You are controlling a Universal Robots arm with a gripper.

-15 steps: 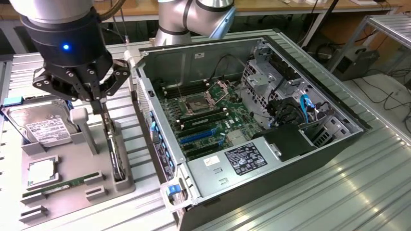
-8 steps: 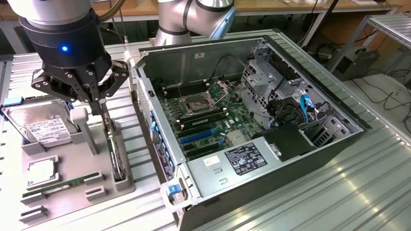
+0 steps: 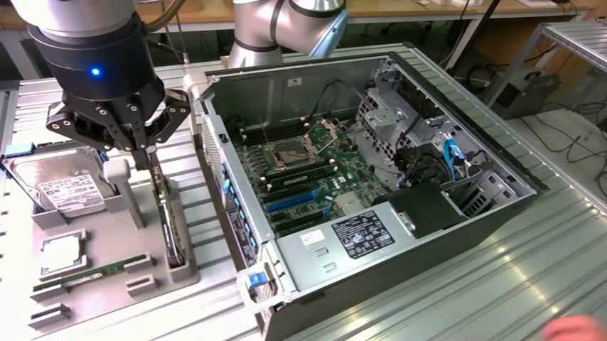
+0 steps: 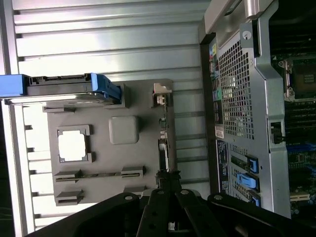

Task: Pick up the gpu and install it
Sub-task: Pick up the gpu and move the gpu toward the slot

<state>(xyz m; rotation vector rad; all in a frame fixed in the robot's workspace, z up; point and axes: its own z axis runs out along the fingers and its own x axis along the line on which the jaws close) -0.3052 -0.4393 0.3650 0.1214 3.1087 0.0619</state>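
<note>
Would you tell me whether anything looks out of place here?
No part looks askew: the gpu stands edge-on in the gray fixture, with the tool at one end. The only oddity is what looks like a hand at the exterior view's lower right corner.

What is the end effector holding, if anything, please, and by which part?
Nothing: the gripper is shut on air beside the gpu's top edge near one end; the gpu stands edge-on in the grey tray.

Ribbed bare-metal table [image 3: 531, 277], matt grey plastic tray [image 3: 114, 240], perforated sheet-metal case [image 4: 237, 84]
</note>
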